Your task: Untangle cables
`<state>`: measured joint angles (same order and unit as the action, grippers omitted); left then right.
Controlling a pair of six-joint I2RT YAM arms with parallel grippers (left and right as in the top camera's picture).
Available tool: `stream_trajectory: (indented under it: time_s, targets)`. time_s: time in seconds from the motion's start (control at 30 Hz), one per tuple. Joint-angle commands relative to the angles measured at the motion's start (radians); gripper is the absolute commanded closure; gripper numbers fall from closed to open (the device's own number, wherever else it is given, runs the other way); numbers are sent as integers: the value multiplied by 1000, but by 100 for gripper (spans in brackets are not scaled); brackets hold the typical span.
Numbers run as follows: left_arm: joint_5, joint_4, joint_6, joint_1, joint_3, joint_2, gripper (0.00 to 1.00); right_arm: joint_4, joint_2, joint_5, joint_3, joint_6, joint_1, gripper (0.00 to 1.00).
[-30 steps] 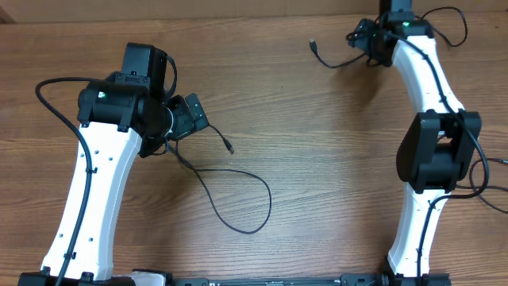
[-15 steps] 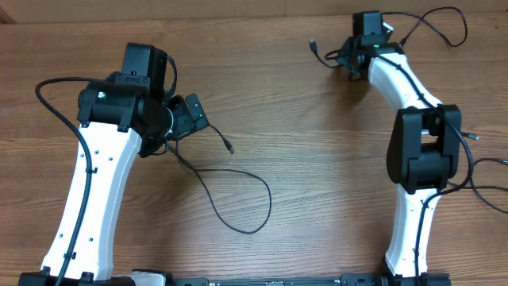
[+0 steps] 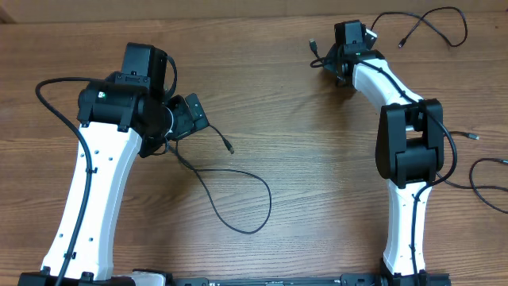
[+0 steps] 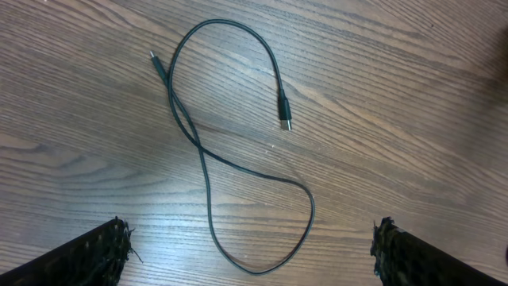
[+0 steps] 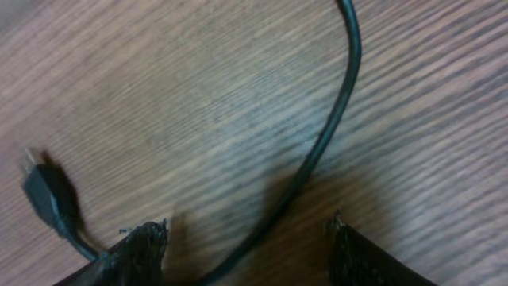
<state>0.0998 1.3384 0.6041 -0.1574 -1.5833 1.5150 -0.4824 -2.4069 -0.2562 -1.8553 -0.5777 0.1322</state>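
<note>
The tangle looks mostly dealt with: the cords lie as separate strands on the wooden table (image 3: 317,159), none crossing another. The step in hand seems to be the right arm handling one short cord (image 3: 317,52) at the far edge.

The looped cord (image 4: 198,148) lies flat in front of the left arm in a loose figure-eight that crosses itself twice, with both plugs free and apart. The left gripper (image 4: 252,250) hangs above it with its fingers (image 4: 103,254) spread wide, holding nothing and touching nothing.

At the far edge, the right gripper (image 5: 246,230) sits low over the short cord. In the wrist view the strand (image 5: 329,135) runs down between the two fingers (image 5: 139,254), which stand well apart, with a gap much wider than the cord. They straddle it and do not pinch it. Its plug (image 5: 44,191) lies just beside the left finger, on the wood.

One more cord lies clear of the arms: a side cord (image 3: 474,179) at the right edge, partly out of view.

If the short cord is to be moved, the next move calls for the right fingers to press together on the strand where it passes between them, then draw it toward the open middle of the table. The thin strand could slip out sideways as the fingers close, so they should stay centred over it. The looped cord needs only its two crossings pulled open
</note>
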Motion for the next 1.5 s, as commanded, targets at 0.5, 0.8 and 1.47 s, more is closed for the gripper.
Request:
stream_trajectory:
  time_s: [0.5, 0.8, 1.47]
  targets:
    - [-6, -1, 13, -7, -7, 3, 0, -2, -42, -249, 5, 55, -40, 74]
    - [-6, -1, 13, -7, -7, 3, 0, -107, -36, -325, -7, 101, -138, 66]
    - [-6, -1, 13, -7, -7, 3, 0, -147, 40, -107, -275, 300, -340, 0]
